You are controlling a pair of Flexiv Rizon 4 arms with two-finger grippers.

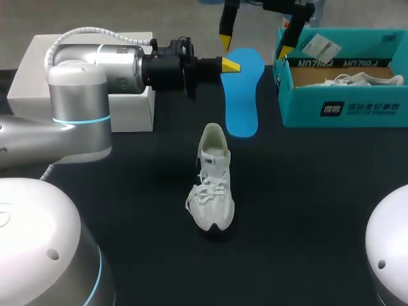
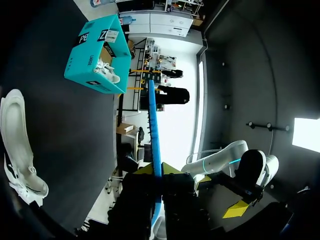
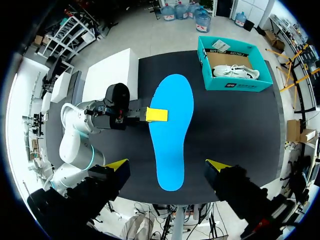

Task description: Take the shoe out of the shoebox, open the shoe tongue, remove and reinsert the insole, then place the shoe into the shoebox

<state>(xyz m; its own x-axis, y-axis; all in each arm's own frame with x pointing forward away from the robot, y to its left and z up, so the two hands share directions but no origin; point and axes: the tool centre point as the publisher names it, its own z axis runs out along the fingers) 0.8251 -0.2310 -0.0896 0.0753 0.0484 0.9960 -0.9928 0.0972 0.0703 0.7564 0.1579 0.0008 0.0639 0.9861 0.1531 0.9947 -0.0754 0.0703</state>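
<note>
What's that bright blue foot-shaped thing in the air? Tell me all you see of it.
It is the shoe's insole: bright blue, thin, flat and foot-shaped, looking like soft foam. It hangs level above the dark table, out of the white shoe. The left end effector pinches one long edge; nothing else touches it.

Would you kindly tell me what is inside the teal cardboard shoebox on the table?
A white lace-up sneaker lies on its side inside the teal cardboard shoebox, on the box's tan floor. Whatever may be under that sneaker is covered.

Black, evenly lit tabletop (image 1: 319, 210)
</note>
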